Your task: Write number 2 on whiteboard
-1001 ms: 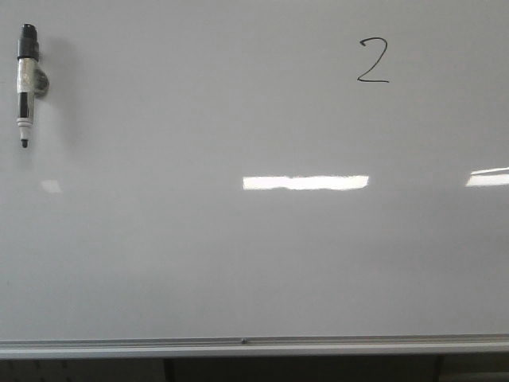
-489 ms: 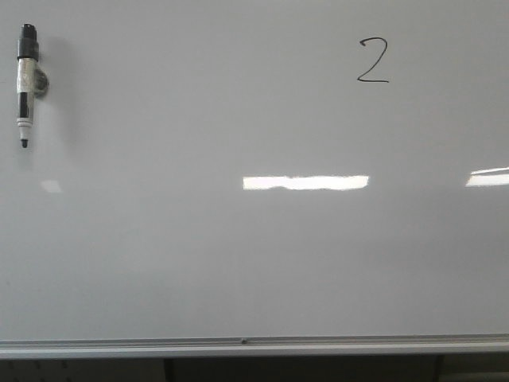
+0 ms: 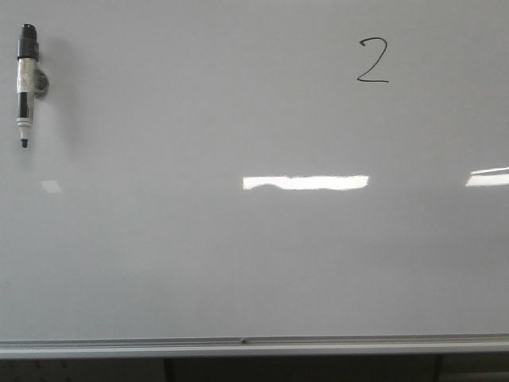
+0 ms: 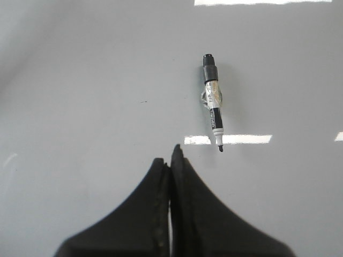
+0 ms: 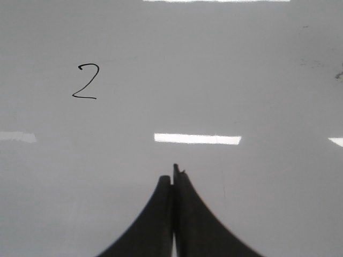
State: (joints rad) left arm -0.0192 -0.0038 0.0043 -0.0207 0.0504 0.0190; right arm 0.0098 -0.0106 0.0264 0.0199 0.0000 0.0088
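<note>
The whiteboard (image 3: 254, 255) fills the front view, with its silver frame edge along the near side. A thin black number 2 (image 3: 373, 60) is written at the far right of it; it also shows in the right wrist view (image 5: 86, 81). A marker pen (image 3: 26, 83) with its tip bare lies at the far left, and shows in the left wrist view (image 4: 213, 109). My left gripper (image 4: 170, 160) is shut and empty. My right gripper (image 5: 172, 175) is shut and empty. Neither arm shows in the front view.
Bright reflections of ceiling lights (image 3: 305, 182) lie across the glossy board. The silver frame edge (image 3: 254, 345) runs along the near side, with dark space below it. A few faint dark smudges (image 5: 313, 63) show in the right wrist view.
</note>
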